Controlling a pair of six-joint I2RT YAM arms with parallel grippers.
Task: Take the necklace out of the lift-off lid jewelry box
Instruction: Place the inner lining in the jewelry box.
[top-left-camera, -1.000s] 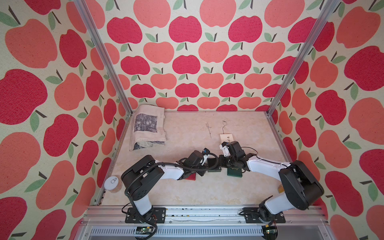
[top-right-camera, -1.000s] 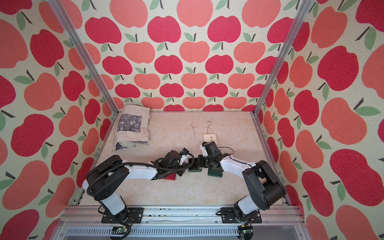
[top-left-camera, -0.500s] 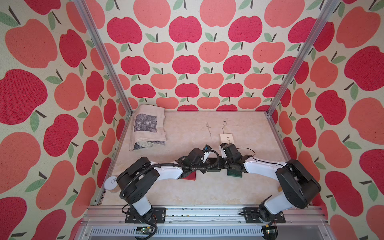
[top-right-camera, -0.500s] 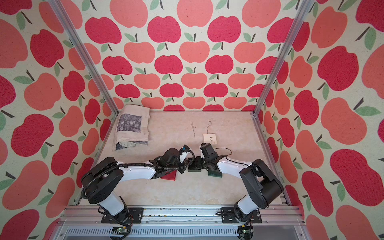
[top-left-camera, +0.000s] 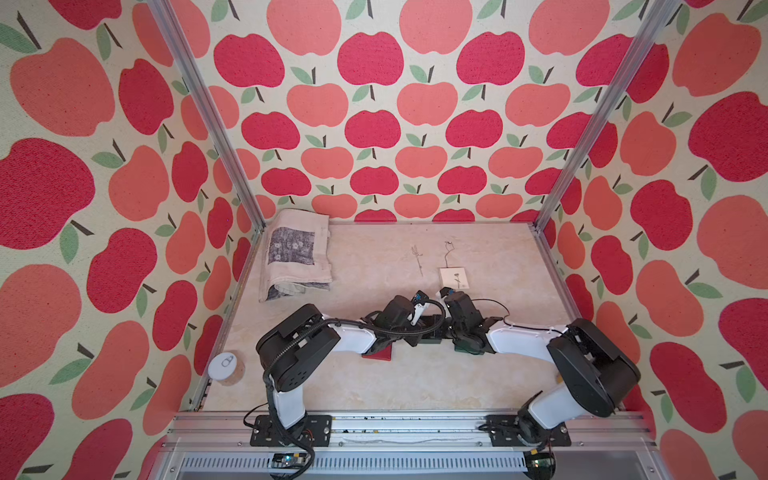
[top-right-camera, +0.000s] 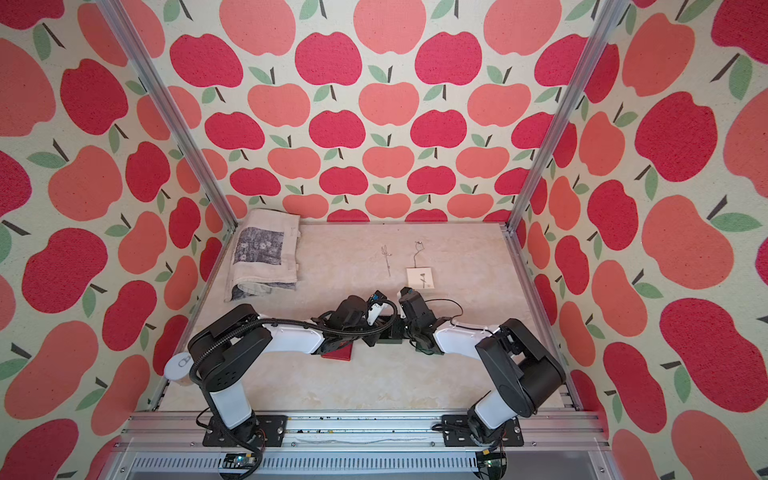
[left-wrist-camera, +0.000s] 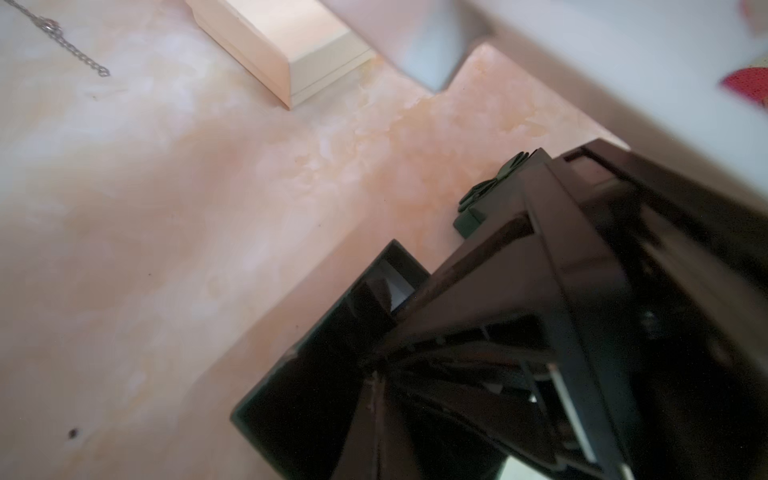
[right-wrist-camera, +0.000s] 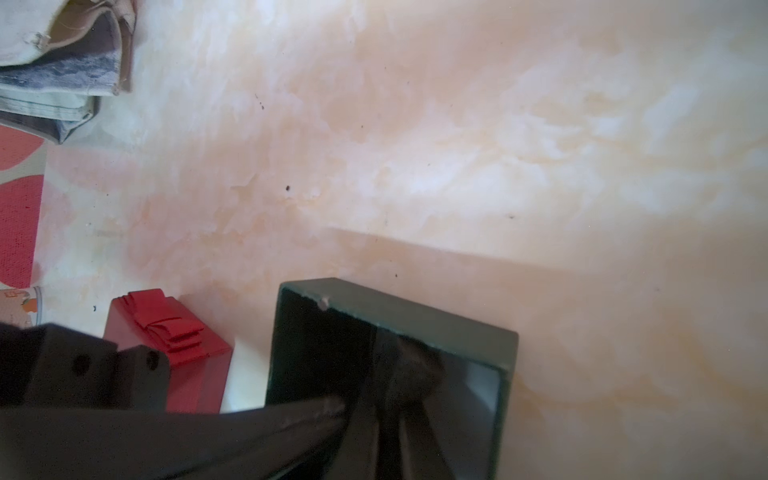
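The lift-off lid jewelry box (top-left-camera: 431, 340) is dark green and stands open at mid-table between my two arms, also visible in another top view (top-right-camera: 390, 338). Its lid (top-left-camera: 468, 349) with a bow (left-wrist-camera: 490, 195) lies beside it, under my right arm. My left gripper (left-wrist-camera: 374, 376) is shut, tips down inside the box (left-wrist-camera: 307, 365). My right gripper (right-wrist-camera: 395, 365) reaches into the same box (right-wrist-camera: 399, 309), fingers nearly together against a dark lump. The box interior is dark, and I cannot make out the necklace in it.
A red box (top-left-camera: 379, 353) with a bow (right-wrist-camera: 166, 328) sits under my left arm. At the back are a white box (top-left-camera: 454, 277), two loose chains (top-left-camera: 417, 258) and a folded cloth (top-left-camera: 296, 253). A small white-lidded jar (top-left-camera: 225, 365) stands at the left edge.
Both wrists have edged slightly closer together over the green box. The boxes and the lid have not moved.
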